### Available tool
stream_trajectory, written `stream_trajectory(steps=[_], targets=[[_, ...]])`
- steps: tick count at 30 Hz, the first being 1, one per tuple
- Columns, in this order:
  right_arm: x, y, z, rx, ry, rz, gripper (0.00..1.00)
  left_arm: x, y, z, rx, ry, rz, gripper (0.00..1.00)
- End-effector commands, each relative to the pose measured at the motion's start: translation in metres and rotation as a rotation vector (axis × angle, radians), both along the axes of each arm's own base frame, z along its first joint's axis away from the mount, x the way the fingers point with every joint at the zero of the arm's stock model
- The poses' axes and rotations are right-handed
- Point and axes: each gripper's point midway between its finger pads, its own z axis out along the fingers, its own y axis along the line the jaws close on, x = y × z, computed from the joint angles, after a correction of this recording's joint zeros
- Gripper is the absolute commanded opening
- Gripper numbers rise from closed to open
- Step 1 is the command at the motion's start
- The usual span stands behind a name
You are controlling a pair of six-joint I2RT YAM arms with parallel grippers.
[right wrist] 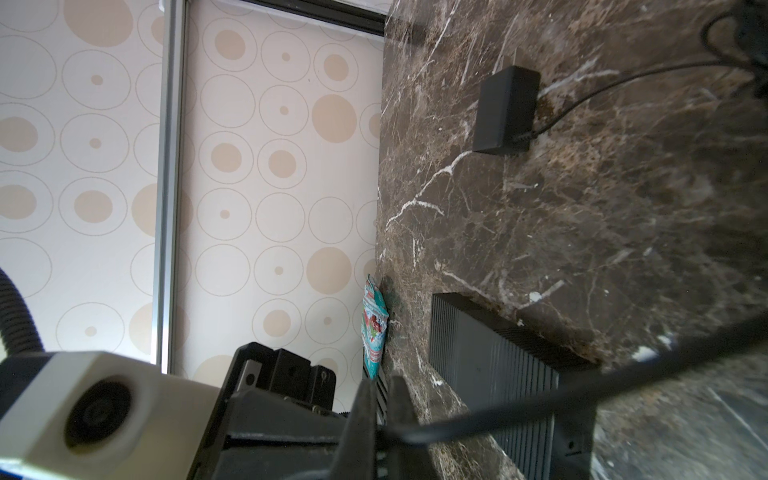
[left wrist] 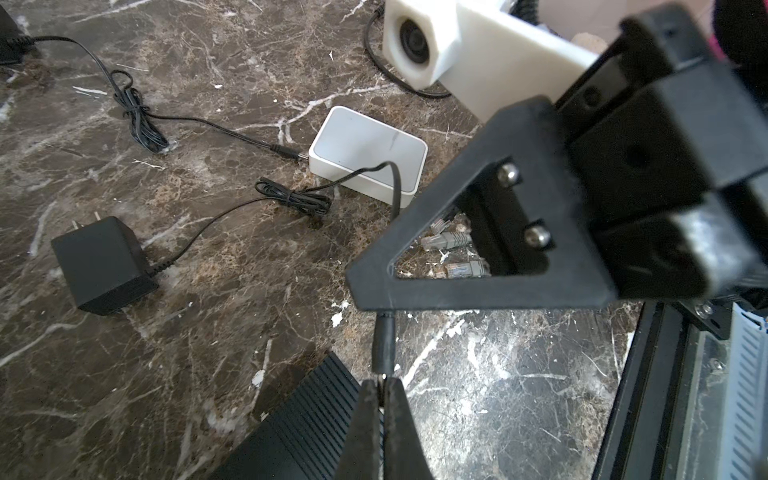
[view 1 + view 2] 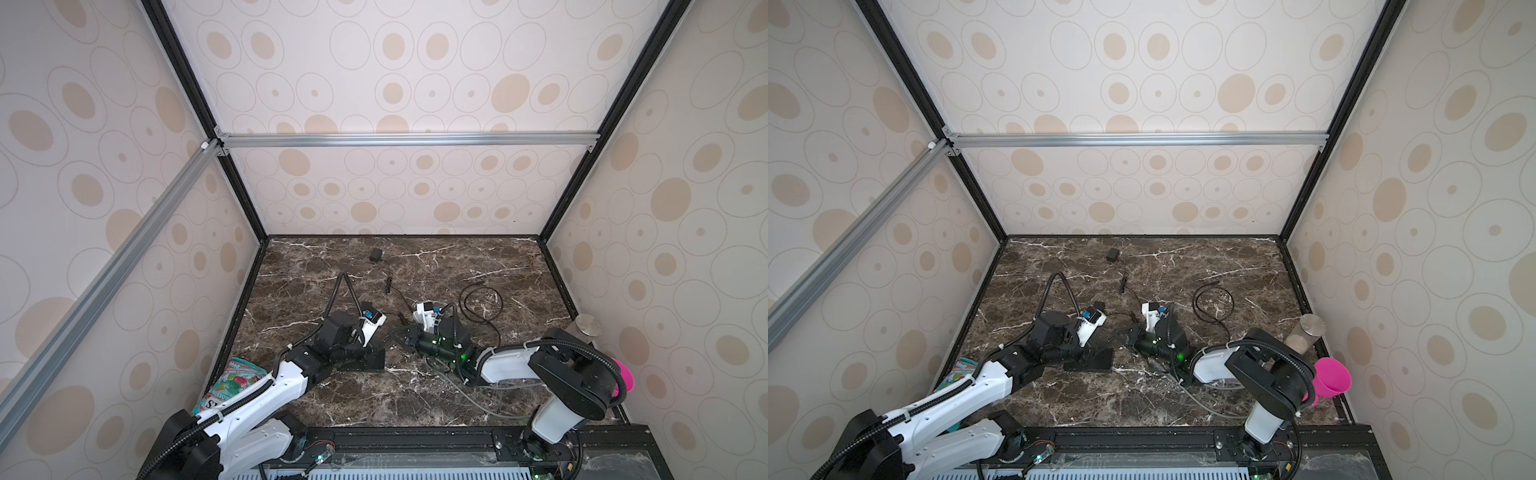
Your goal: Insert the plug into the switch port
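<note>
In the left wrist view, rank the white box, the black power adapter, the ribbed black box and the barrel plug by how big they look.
Largest: the ribbed black box, nearest the camera and cut off by the frame.
Next: white box and black power adapter, about alike, so unranked.
Smallest: barrel plug.

Left arm (image 3: 266, 386) and right arm (image 3: 505, 365): white shells on the long links, black housings at the joints. Black ribbed hoses (image 1: 18, 316) run along the outside of both arms, fastened with white ties. Green lights (image 3: 462, 356) show on the right arm's black forearm. Wrist cameras sit in white blocky housings (image 2: 419, 41). Right gripper (image 1: 380, 395): black; its finger (image 2: 436, 297) is a hollow triangle with two silver screws (image 2: 537, 237).
</note>
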Motion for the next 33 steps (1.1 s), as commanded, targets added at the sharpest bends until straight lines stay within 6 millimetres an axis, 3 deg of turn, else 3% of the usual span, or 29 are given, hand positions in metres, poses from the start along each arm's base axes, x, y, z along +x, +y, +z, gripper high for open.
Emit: stream_trajectory(steps=[1, 4, 8, 10, 13, 17, 21, 24, 26, 33], targets=[[-0.004, -0.005, -0.003, -0.037, -0.011, 0.017, 0.4, 0.003, 0.001, 0.009, 0.005, -0.031, -0.019, 0.0], [-0.013, -0.013, 0.001, -0.111, -0.056, 0.049, 0.43, 0.001, 0.003, 0.008, 0.033, -0.015, -0.052, 0.0], [-0.04, -0.036, 0.001, -0.263, -0.158, 0.14, 0.44, 0.003, 0.005, 0.011, 0.041, -0.007, -0.076, 0.0], [-0.054, -0.052, 0.007, -0.349, -0.247, 0.186, 0.44, 0.005, 0.006, 0.013, 0.044, -0.016, -0.079, 0.0], [-0.07, -0.09, 0.023, -0.624, -0.481, 0.249, 0.45, -0.001, 0.0, 0.016, 0.01, -0.015, -0.138, 0.0], [-0.072, -0.129, 0.053, -0.896, -0.732, 0.26, 0.48, -0.002, -0.003, 0.017, -0.006, -0.018, -0.158, 0.0], [-0.093, -0.115, 0.075, -0.91, -1.061, 0.425, 0.49, -0.001, -0.004, 0.02, -0.013, -0.026, -0.163, 0.0], [-0.126, -0.097, 0.067, -0.92, -1.442, 0.661, 0.43, -0.002, -0.003, 0.024, -0.016, -0.036, -0.161, 0.0], [-0.137, -0.092, 0.057, -0.917, -1.593, 0.772, 0.45, -0.003, -0.003, 0.027, -0.017, -0.046, -0.163, 0.0], [-0.122, -0.073, 0.047, -1.046, -1.763, 0.942, 0.44, -0.006, -0.001, 0.033, -0.026, -0.061, -0.165, 0.0]])
